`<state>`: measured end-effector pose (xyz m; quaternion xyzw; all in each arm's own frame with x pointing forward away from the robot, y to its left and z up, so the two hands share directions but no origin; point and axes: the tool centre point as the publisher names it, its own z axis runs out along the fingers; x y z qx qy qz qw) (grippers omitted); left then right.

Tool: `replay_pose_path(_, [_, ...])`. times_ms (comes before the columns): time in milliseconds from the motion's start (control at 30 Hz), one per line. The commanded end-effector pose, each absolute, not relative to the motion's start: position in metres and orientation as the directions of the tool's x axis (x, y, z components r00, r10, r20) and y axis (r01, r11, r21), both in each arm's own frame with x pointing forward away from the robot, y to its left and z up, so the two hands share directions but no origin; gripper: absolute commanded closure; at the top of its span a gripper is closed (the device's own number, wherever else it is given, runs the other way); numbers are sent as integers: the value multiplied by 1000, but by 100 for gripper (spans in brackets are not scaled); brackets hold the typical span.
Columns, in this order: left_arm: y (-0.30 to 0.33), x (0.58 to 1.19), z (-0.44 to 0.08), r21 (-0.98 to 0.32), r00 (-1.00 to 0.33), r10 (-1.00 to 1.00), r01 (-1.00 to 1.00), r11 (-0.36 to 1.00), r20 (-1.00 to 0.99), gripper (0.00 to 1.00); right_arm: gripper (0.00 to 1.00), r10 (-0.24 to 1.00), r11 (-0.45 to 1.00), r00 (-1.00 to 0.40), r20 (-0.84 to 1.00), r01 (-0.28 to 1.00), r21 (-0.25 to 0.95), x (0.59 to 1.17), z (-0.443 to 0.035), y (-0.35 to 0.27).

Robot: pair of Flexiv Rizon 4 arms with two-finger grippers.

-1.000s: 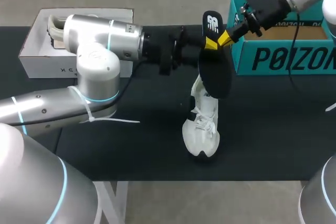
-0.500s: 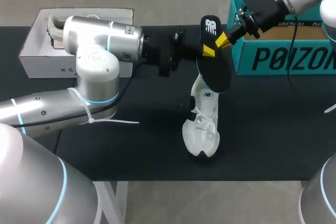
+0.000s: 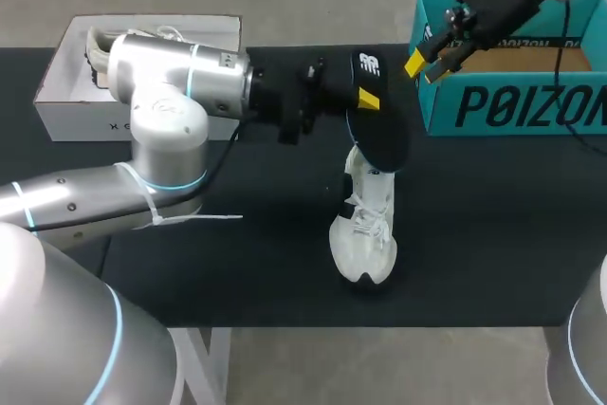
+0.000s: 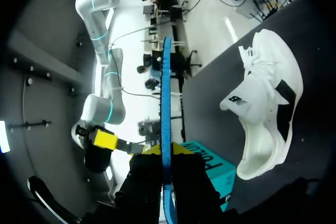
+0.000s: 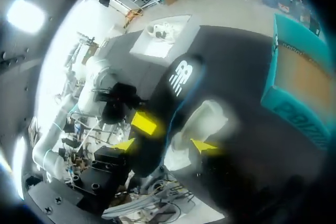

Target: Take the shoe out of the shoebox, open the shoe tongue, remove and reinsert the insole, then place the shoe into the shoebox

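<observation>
Your left gripper (image 3: 364,96) is clamping the black insole (image 3: 381,135) near its upper end, with both yellow tips pressing on it from opposite sides. In the left wrist view the insole is standing edge-on between the fingers. It is hanging just above the centre of the frame, and its lower end is covering the heel of the white shoe (image 3: 368,225). The shoe is lying on the black table (image 3: 493,234), toe toward the bottom edge. Your right gripper (image 3: 429,64) is hovering at upper right with its fingers spread wide. It is gripping nothing and standing apart from the insole, beside the teal shoebox (image 3: 512,101).
</observation>
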<state>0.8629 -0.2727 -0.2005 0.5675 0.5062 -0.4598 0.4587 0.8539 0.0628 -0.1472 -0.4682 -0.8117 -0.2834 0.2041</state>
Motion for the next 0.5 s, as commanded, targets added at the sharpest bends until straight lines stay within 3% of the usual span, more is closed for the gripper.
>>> replay_pose_path(33, [-270, 871, -206, 38, 52, 156, 995, -95, -986, 100, 0, 740, 440, -525, 421, 851, 288, 823, -110, 40])
replay_pose_path(500, [-275, 871, -218, -13, 14, 179, 988, -151, -984, 100, 0, 776, 553, -617, 127, 764, 333, 787, -49, 28])
